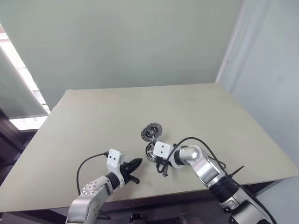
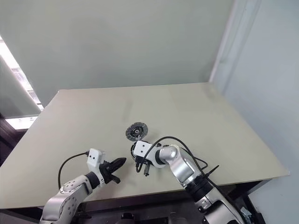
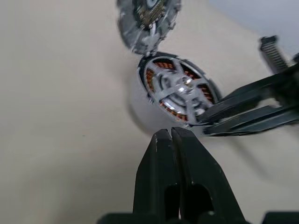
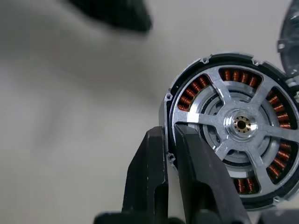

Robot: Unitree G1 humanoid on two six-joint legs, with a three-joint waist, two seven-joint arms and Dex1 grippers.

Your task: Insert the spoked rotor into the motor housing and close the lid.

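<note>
On the pale beige table (image 1: 93,126), which stands before a plain light green wall (image 1: 131,42) with a bright window strip at the robot's left, the three motor parts sit near the front edge. Nearest the wall, the lid (image 1: 150,132) stands tilted on the table, a grey toothed disc with a dark hub. Just in front of it, edge close to edge, is the motor housing (image 4: 233,126), its ring of copper windings visible between the arms of the spoked rotor (image 4: 240,125), which is seated inside it with the hub centred.

The right gripper (image 4: 170,140) is clamped on the rim of the housing, one finger on the outer wall and one on the inner silver ring. In the left wrist view the housing appears tilted, its gripped edge raised off the table.

The left gripper (image 3: 170,140) is closed on nothing. It hovers above the table, just beside the housing and pointing toward it, without contact.
</note>
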